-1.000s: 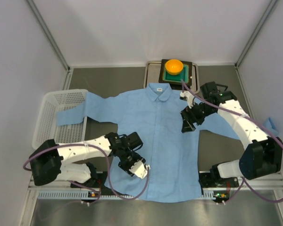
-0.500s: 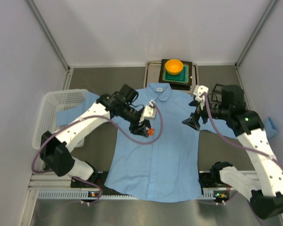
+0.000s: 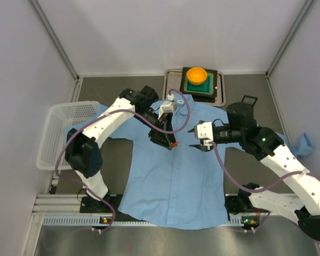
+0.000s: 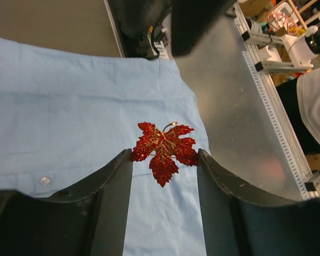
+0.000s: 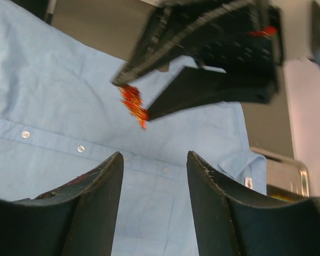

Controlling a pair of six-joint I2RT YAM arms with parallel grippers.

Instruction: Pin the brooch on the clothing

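Note:
The clothing (image 3: pixel 170 176) is a light blue button-up shirt lying flat, collar at the far side. The brooch (image 3: pixel 173 145) is a small glittery red maple leaf over the shirt's chest, near the button line. My left gripper (image 3: pixel 169 141) reaches in from the far left. In the left wrist view the brooch (image 4: pixel 162 146) spans the gap between the fingertips of the left gripper (image 4: pixel 164 160), which holds it by its edges above the shirt (image 4: pixel 69 106). My right gripper (image 3: pixel 193 138) is open and empty, just right of the brooch and pointing at it. The right wrist view shows the brooch (image 5: pixel 132 102) ahead of the right gripper (image 5: pixel 154 160).
An orange bowl (image 3: pixel 197 74) sits on a green square on a dark tray (image 3: pixel 220 92) behind the collar. A white basket (image 3: pixel 66 130) stands at the left under one sleeve. A blue cloth (image 3: pixel 305 143) lies at the right edge.
My left gripper swung from the shirt's lower left up to the chest, with the brooch at its tips. My right gripper moved left from the right sleeve toward the brooch.

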